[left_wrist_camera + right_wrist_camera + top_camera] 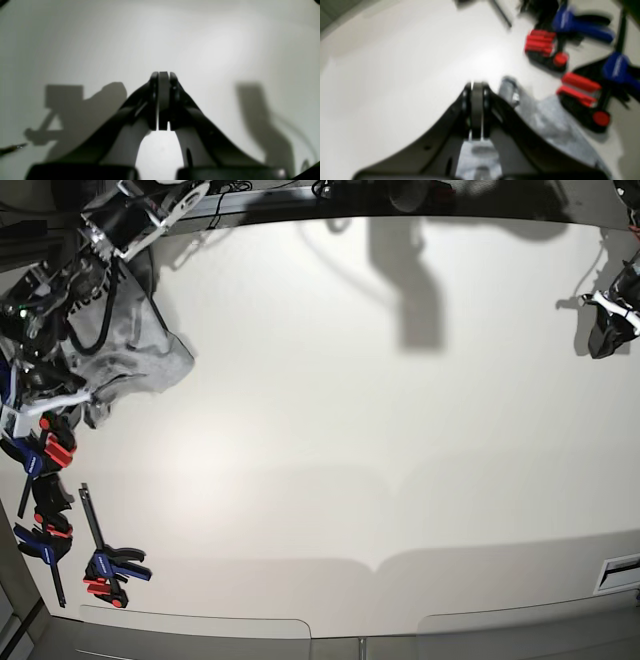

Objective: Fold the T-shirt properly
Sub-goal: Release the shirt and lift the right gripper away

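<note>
The T-shirt [135, 345] is a light grey crumpled heap at the table's far left corner in the base view, partly under the right arm [45, 310]. In the right wrist view my right gripper [477, 86] is shut, with nothing seen between its fingertips. Grey cloth of the T-shirt [545, 120] lies below it and to its right. My left gripper [163, 75] is shut and empty over bare white table, far from the shirt. In the base view the left arm [610, 315] is at the right edge.
Several red, blue and black bar clamps [585, 100] lie just beyond the shirt, near the right gripper. In the base view the clamps [40, 465] run down the left edge, with another clamp [110, 565] nearer the front. The white table [380, 440] spreads between the arms.
</note>
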Controlling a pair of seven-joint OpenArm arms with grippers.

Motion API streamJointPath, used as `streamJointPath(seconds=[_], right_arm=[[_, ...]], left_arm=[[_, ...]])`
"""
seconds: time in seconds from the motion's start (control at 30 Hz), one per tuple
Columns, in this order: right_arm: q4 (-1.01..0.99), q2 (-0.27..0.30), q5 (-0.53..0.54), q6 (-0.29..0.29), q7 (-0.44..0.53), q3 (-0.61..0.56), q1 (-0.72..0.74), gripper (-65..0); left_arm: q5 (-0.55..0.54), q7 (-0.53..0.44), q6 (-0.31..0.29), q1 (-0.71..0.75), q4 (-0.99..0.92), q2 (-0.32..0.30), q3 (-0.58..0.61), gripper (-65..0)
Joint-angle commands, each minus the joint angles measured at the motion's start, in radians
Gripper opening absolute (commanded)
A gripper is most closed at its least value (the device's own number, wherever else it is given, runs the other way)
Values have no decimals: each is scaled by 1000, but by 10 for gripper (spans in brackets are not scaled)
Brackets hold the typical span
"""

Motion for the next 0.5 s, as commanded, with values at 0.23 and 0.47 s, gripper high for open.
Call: streamJointPath(seconds=[0.23,0.47], right_arm=[[340,-38,330,157,-66,4,-443,-650],[419,-16,712,248,-271,-19,-802,-650]], left_arm=[[-21,31,-74,243,274,-9,-8,-650],[-80,179,-163,520,283,-9,-7,-650]])
